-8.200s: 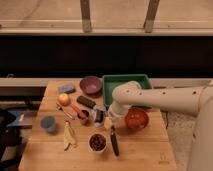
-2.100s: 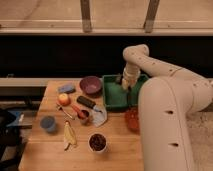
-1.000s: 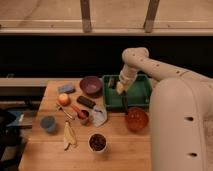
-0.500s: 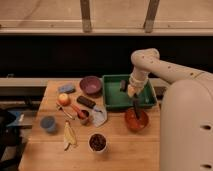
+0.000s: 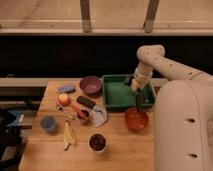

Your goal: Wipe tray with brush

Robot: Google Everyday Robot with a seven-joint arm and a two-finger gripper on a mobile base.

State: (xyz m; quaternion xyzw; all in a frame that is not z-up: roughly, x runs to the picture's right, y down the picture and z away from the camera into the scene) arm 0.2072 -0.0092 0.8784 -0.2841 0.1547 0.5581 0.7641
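Camera view: a pale wooden table (image 5: 117, 152) with visible plank grain carries the green tray (image 5: 114, 95), a rectangular plastic basin with raised sides and a rounded rim, set at the table's back right. The white, smooth-shelled arm bends down over the tray's right side, and the gripper (image 5: 136, 86) sits just above the tray's right wall, clenched on the upper end of the brush (image 5: 138, 101). The brush is slim, black and nearly upright, its lower end reaching the tray's front right corner beside the round orange-red bowl (image 5: 136, 119). Left of the tray stand a round purple bowl (image 5: 90, 85), a trowel-like tool with a black handle and a grey blade, an apple (image 5: 63, 99), a blue sponge (image 5: 65, 88) and a banana peel (image 5: 68, 136).
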